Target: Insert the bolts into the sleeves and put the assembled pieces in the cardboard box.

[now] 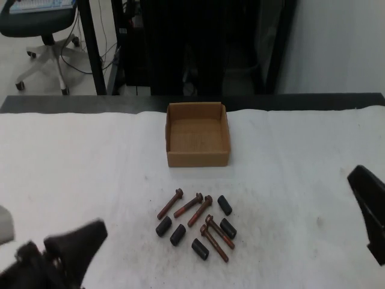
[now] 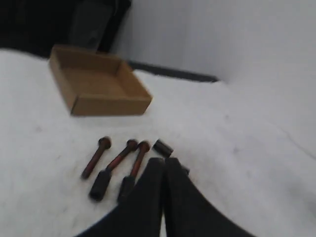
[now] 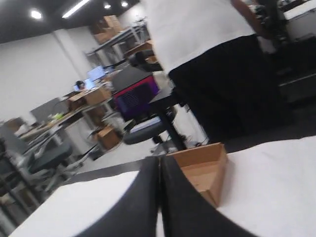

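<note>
Five bolts (image 1: 188,205) and five sleeves (image 1: 177,235) are lying loose and unjoined in one cluster on the white cloth (image 1: 301,198), probably laid out together so that either arm is finding a matching pair close by. None are sitting in the cardboard box (image 1: 198,159), which is standing open beyond the cluster, ready to take finished pieces. The left gripper (image 2: 164,160) is hovering low with its jaws pressed together, gripping nothing. The nearest sleeves are lying just ahead of its tips, with the box well beyond them, and it is tilting forward and down towards the parts. The right gripper (image 3: 159,160) is also holding its jaws pressed together and is pointing more level across the bench, with the box ahead of its tips and the cluster well apart from it.
</note>
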